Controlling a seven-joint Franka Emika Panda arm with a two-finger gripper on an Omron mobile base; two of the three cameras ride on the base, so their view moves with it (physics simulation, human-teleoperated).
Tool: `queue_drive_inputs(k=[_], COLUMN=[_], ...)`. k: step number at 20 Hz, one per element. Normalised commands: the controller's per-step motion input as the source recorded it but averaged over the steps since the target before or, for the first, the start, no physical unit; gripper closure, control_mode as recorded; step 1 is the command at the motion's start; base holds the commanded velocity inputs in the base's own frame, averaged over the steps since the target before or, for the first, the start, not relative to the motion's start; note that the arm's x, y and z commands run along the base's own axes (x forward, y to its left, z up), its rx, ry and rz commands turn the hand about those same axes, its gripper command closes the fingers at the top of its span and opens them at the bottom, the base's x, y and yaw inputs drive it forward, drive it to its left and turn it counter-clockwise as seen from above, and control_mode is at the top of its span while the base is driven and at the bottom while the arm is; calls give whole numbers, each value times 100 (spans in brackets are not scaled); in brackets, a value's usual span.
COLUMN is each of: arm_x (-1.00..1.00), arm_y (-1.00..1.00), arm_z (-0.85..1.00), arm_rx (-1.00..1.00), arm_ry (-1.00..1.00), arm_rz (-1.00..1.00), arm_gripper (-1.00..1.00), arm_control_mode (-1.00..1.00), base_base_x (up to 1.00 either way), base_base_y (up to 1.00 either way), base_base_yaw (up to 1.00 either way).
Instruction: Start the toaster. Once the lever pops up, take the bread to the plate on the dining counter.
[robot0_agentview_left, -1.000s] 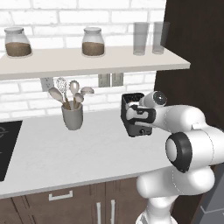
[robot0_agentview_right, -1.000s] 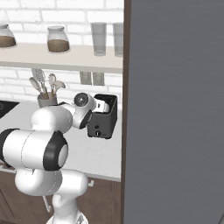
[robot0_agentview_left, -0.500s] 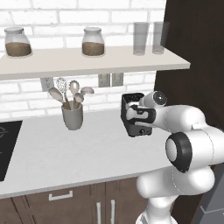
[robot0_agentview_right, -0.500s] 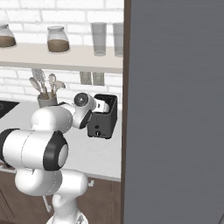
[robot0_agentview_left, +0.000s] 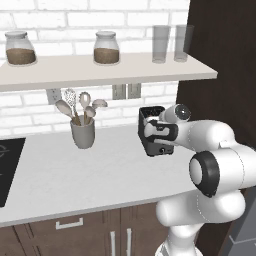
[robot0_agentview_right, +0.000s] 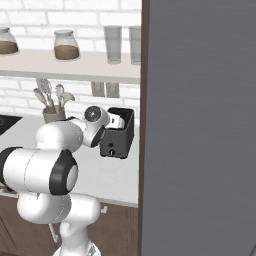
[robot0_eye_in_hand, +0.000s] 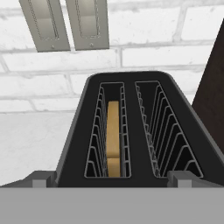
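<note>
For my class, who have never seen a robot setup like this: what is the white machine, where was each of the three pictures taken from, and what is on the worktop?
The white machine is a jointed robot arm. Two pictures come from cameras behind it, left and right. The third looks down from its hand. On the white worktop stand a dark toaster and a grey utensil cup holding spoons. The hand picture shows a bread slice in one toaster slot. The end effector hangs open just above the toaster, holding nothing. Jars and glasses sit on the shelf above.
</note>
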Motion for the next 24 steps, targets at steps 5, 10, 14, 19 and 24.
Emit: queue_drive_inputs(k=[5, 10, 14, 19, 24], arm_x=[0, 0, 0, 0, 0], arm_y=[0, 0, 0, 0, 0], arm_z=[0, 0, 0, 0, 0], arm_rx=[0, 0, 0, 0, 0], arm_ry=[0, 0, 0, 0, 0], arm_rz=[0, 0, 0, 0, 0], arm_gripper=[-100, -100, -100, -100, -100], arm_control_mode=[-100, -100, -100, -100, -100], base_base_x=[0, 0, 0, 0, 0], base_base_y=[0, 0, 0, 0, 0], base_base_yaw=[0, 0, 0, 0, 0])
